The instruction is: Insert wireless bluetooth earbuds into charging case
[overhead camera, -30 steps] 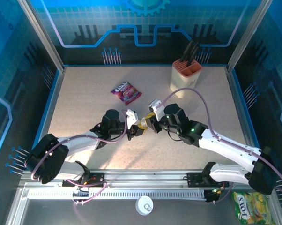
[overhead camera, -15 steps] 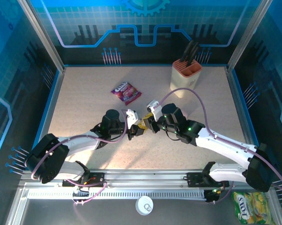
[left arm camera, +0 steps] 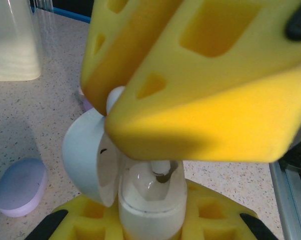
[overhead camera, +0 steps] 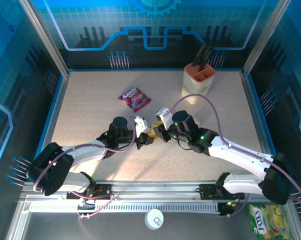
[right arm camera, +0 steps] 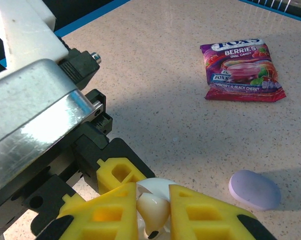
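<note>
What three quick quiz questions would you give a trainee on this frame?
1. True or false: the white charging case held by the left gripper has its lid open.
2. The right gripper pinches: A) white earbud, B) screw, C) battery?
3. What colour is the closed case lying on the table?
Key: 1 true; 2 A; 3 lilac.

Left arm [overhead camera: 85, 150] and right arm [overhead camera: 240, 157]: white links, black joints, lilac cables [overhead camera: 216, 111] looping; yellow pads [left arm camera: 200, 75], probably foam, with cut-outs.
</note>
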You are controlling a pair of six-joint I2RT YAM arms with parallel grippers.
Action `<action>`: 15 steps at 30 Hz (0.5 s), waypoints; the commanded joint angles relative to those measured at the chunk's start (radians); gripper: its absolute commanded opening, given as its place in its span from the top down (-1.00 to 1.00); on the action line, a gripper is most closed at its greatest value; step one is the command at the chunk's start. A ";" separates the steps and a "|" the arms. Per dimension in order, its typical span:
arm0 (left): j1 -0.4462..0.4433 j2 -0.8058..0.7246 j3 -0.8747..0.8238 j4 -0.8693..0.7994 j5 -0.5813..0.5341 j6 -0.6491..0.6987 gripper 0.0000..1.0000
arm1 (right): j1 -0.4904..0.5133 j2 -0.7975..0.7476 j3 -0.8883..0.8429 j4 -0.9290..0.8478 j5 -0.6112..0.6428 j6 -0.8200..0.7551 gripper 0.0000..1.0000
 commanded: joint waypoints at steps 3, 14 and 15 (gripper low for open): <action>-0.008 0.005 0.047 0.047 0.029 -0.009 0.63 | 0.013 0.015 -0.009 -0.017 -0.039 -0.036 0.63; -0.008 0.005 0.050 0.054 0.026 -0.019 0.63 | 0.019 0.020 -0.025 -0.028 -0.101 -0.069 0.63; -0.009 0.005 0.049 0.056 0.025 -0.019 0.63 | 0.019 0.023 -0.026 -0.032 -0.094 -0.067 0.62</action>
